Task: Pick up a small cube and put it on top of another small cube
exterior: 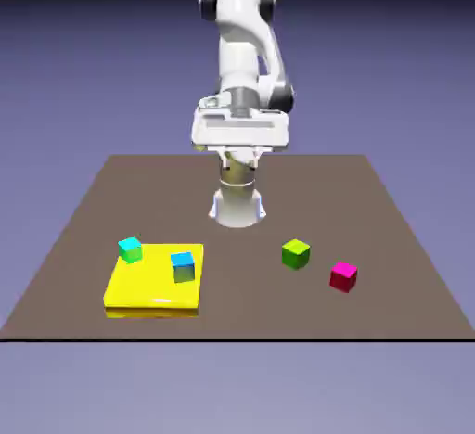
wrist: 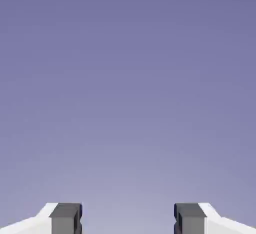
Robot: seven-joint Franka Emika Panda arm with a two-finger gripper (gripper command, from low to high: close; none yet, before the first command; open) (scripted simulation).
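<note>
Jaws are sitting wide apart with nothing between them, so your gripper [wrist: 128,220] is holding zilch right now. In the hand view you're just getting the two grey fingertips [wrist: 66,218] at the bottom edge and plain blue-violet backdrop everywhere else, no cubes showing at all.

In the exterior view the arm [exterior: 243,61] is hanging up high at about 12 o'clock over the brown table [exterior: 390,210], well above everything. Cubes are all sitting down on the near half: a green cube [exterior: 296,253] at roughly 5 o'clock from the robot base, a magenta cube [exterior: 343,276] just beyond it at its 4 o'clock, apart from it. Over around 7 o'clock a flat yellow pad [exterior: 139,288] is carrying two cyan-topped cubes, one [exterior: 130,249] at its far left corner, the other [exterior: 183,266] near its right edge.
</note>
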